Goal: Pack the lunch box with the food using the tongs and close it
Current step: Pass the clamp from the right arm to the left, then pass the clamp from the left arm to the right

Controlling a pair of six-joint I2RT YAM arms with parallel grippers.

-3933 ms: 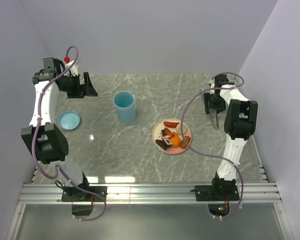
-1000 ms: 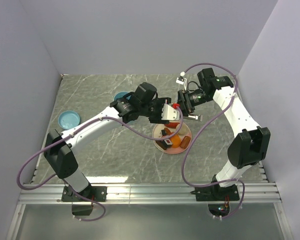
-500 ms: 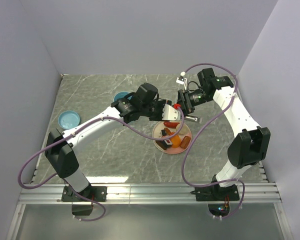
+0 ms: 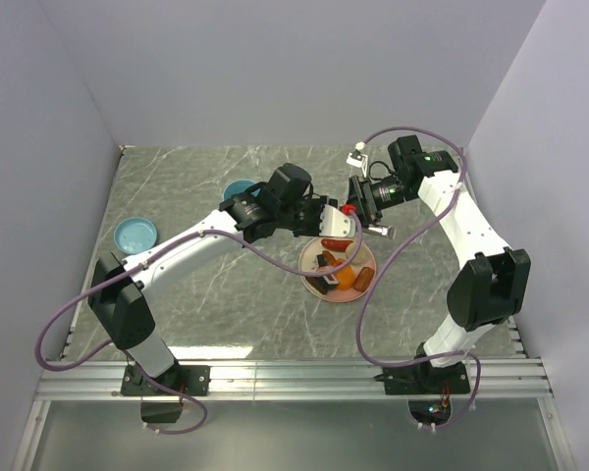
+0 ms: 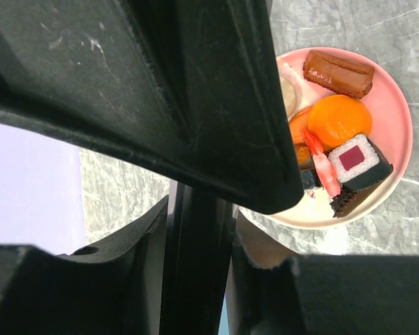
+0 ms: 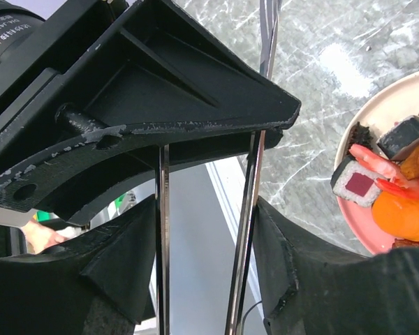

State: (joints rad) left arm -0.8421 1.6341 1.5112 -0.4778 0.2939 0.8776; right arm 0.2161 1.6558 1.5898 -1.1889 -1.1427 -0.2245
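Note:
The silver tongs (image 6: 251,209) run up between my right gripper's (image 6: 206,237) fingers, one arm against each pad, and it is opening. My left gripper (image 4: 332,224) meets the right gripper (image 4: 365,201) above the pink plate's (image 4: 365,285) far edge. In the left wrist view a dark bar, apparently the tongs (image 5: 199,251), fills the gap of the left gripper (image 5: 199,234). The food lies on the plate: a sausage (image 5: 339,73), an orange round (image 5: 334,118), a sushi roll (image 5: 356,159) and a red chilli (image 4: 336,243). The light-blue lunch box (image 4: 238,186) stands partly hidden behind the left arm.
The round blue lid (image 4: 135,234) lies alone at the table's left side. A purple cable (image 4: 368,294) hangs over the plate's right edge. Grey walls close in the table on the left, back and right.
Both arms came from the sides to meet over the plate. In the last second the left jaws narrowed onto the tongs and the right jaws widened a little.

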